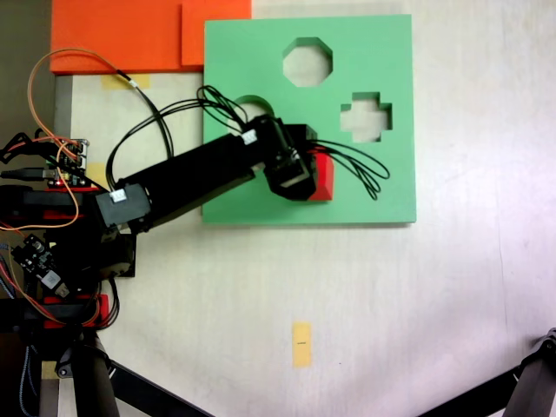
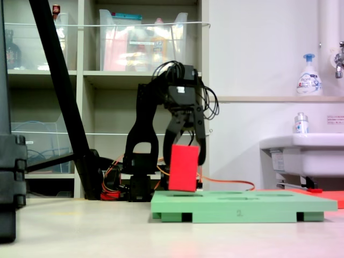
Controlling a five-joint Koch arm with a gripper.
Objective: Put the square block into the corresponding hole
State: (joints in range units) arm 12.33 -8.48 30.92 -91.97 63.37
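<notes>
One red square block (image 2: 183, 167), clamped in the pincer (image 2: 185, 141), hung tilted over the green board, a little below its centre in the top view; a skewed descent could jam it on the hole's edge.

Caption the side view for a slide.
Tool holds the red block just above the green board.

Orange foam sheets (image 1: 126, 35), yellow tape strip (image 1: 301, 344) (on the table), white sink (image 2: 303, 156), soap bottle (image 2: 308, 75)
</notes>
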